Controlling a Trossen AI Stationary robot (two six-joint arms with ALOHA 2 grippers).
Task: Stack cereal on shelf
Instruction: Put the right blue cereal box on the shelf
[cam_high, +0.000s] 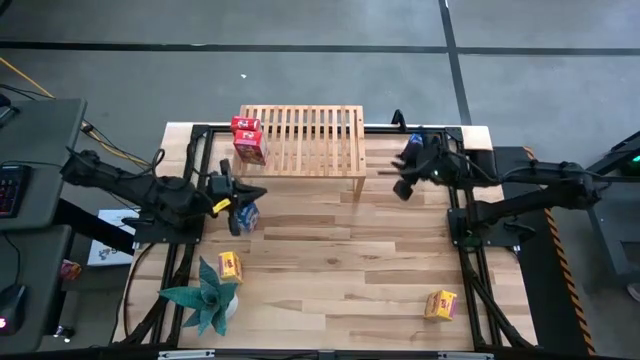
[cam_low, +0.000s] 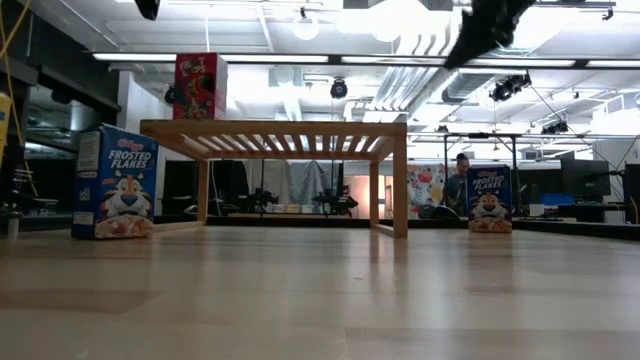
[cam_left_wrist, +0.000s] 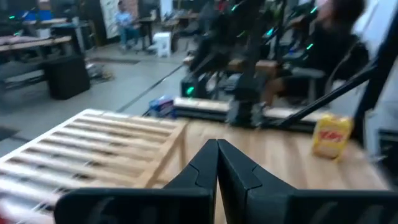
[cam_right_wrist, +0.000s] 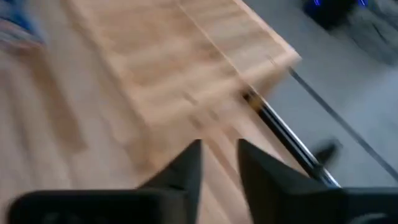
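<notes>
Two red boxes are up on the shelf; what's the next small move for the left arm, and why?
Probably open the left gripper and lower it onto the blue cereal box just below it. Its fingers are shut and empty in the wrist view, and that box is the nearest one off the shelf.

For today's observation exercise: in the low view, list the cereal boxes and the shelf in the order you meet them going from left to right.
Blue Frosted Flakes box → red box standing on the shelf's left end → shelf → second blue Frosted Flakes box, farther back on the right.
</notes>
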